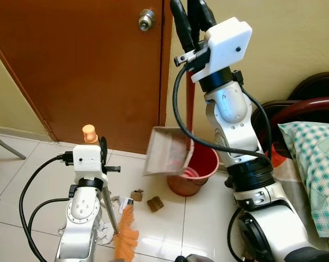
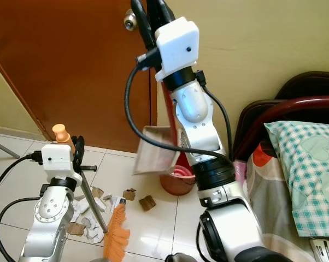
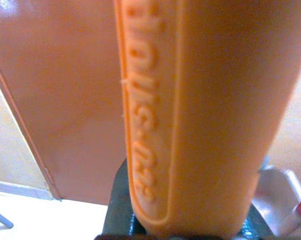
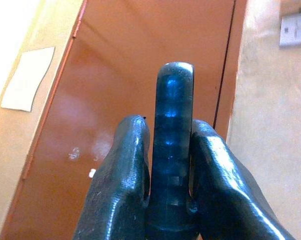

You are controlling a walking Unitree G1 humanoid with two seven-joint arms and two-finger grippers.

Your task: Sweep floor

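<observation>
My right gripper (image 1: 191, 19) is raised high by the door, shut on the dark grip (image 4: 173, 150) of a long red dustpan handle (image 1: 189, 103). The pale grey dustpan (image 1: 164, 150) hangs from it, tipped over a red bin (image 1: 203, 166) on the floor. Low on the left, my left gripper (image 1: 101, 153) is shut on the orange broom handle (image 3: 200, 115), whose tip (image 1: 89, 134) sticks up above it. The broom's orange bristles (image 1: 126, 232) rest on the tiles. Two brown cardboard bits (image 1: 155, 204) and torn paper scraps (image 2: 85, 218) lie near the bristles.
A brown door (image 1: 88, 65) with a metal knob (image 1: 146, 19) stands shut behind. A bed with a green checked pillow (image 1: 317, 158) and a dark curved headboard (image 1: 312, 93) fills the right side. White tiles stretch out to the left.
</observation>
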